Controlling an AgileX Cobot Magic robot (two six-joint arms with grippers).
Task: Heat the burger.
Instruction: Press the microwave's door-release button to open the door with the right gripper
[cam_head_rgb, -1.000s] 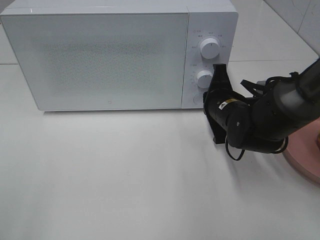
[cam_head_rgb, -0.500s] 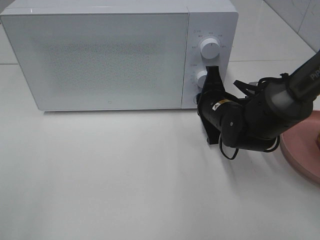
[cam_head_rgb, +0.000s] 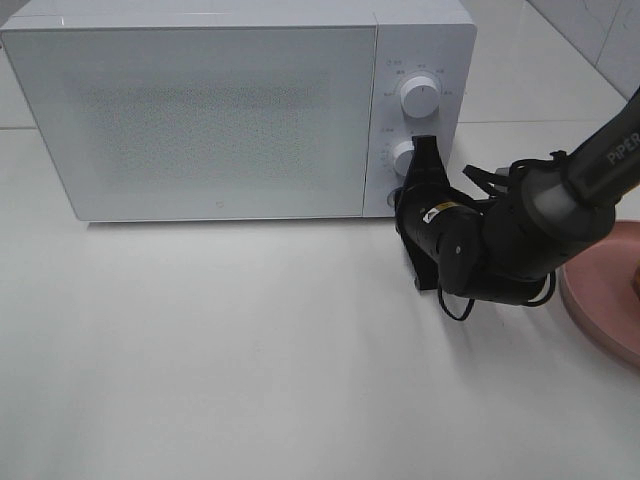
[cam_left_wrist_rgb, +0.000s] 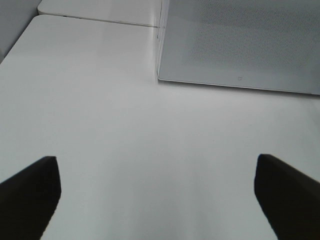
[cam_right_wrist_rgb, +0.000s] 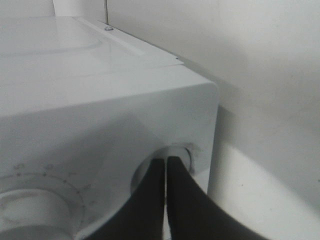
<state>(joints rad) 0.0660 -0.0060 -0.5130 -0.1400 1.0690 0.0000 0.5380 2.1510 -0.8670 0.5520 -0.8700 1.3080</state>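
A white microwave (cam_head_rgb: 430, 35) has a smooth, glossy casing that could be painted metal or plastic. Its door (cam_head_rgb: 200, 110) is a sleek panel with a fine speckled dot pattern. Its two knobs (cam_head_rgb: 418, 97) look like smooth white plastic. The tabletop (cam_head_rgb: 250, 350) is white and smooth with a soft sheen. The right tool (cam_right_wrist_rgb: 165, 167) is matt black, and the plate (cam_head_rgb: 605, 310) is smooth matt pink.

- I read the microwave (cam_head_rgb: 420, 40) as white. Its door (cam_head_rgb: 200, 120) carries a fine grey dot pattern, densest toward the middle.
- The upper knob (cam_head_rgb: 418, 97) and lower knob (cam_head_rgb: 403, 158) are white, ringed by small grey markings.
- The right arm (cam_head_rgb: 520, 235) is black, with a small yellow label (cam_head_rgb: 437, 212) and white lettering (cam_head_rgb: 620, 150).
- The right gripper (cam_head_rgb: 427, 145) is black.
- The left fingers (cam_left_wrist_rgb: 30, 195) show near black.
- The plate (cam_head_rgb: 605, 300) is pink.
- The table (cam_head_rgb: 250, 350) is plain white.
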